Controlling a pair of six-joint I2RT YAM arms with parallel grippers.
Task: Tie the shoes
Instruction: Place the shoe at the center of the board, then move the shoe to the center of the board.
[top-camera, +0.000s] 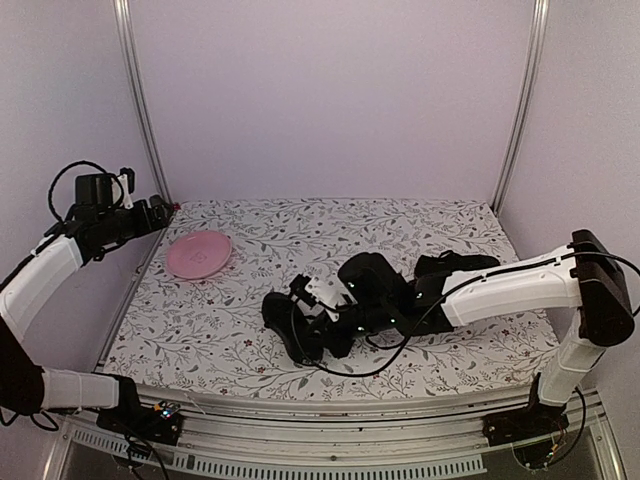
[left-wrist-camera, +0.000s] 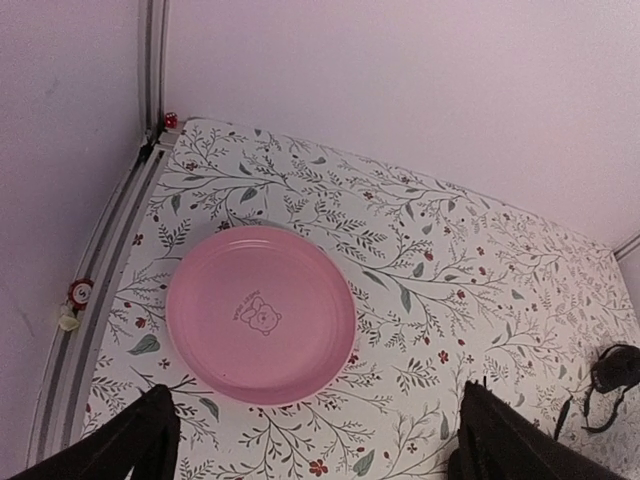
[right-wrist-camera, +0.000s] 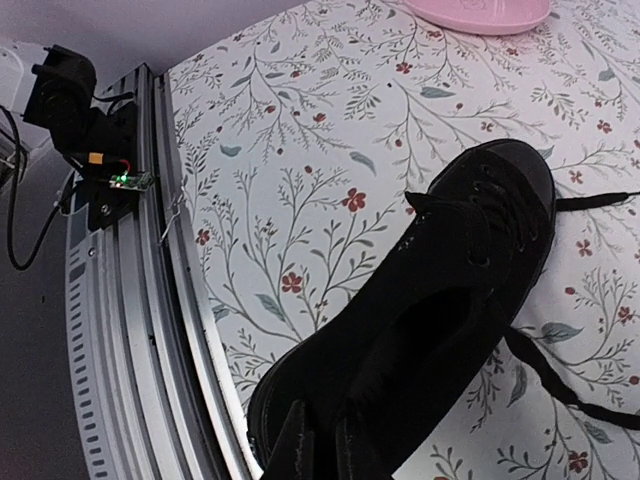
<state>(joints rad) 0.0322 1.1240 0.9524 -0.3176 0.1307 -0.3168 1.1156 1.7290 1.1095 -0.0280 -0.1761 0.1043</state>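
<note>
One black shoe (top-camera: 288, 325) lies at the front middle of the table, its toe pointing away from the front rail. My right gripper (top-camera: 320, 318) reaches across to it. In the right wrist view the gripper (right-wrist-camera: 322, 418) is shut on the heel rim of this shoe (right-wrist-camera: 450, 290), and thin black laces (right-wrist-camera: 590, 200) trail off to the right. The second black shoe (top-camera: 455, 267) lies behind my right arm. My left gripper (top-camera: 153, 212) is raised at the far left, open and empty (left-wrist-camera: 320, 440), beside the pink plate (left-wrist-camera: 260, 315).
The pink plate (top-camera: 198, 253) sits at the back left of the flowered table. The metal front rail (right-wrist-camera: 130, 330) with a small circuit board (right-wrist-camera: 118, 181) runs close to the held shoe's heel. A side rail (left-wrist-camera: 110, 270) and walls bound the table.
</note>
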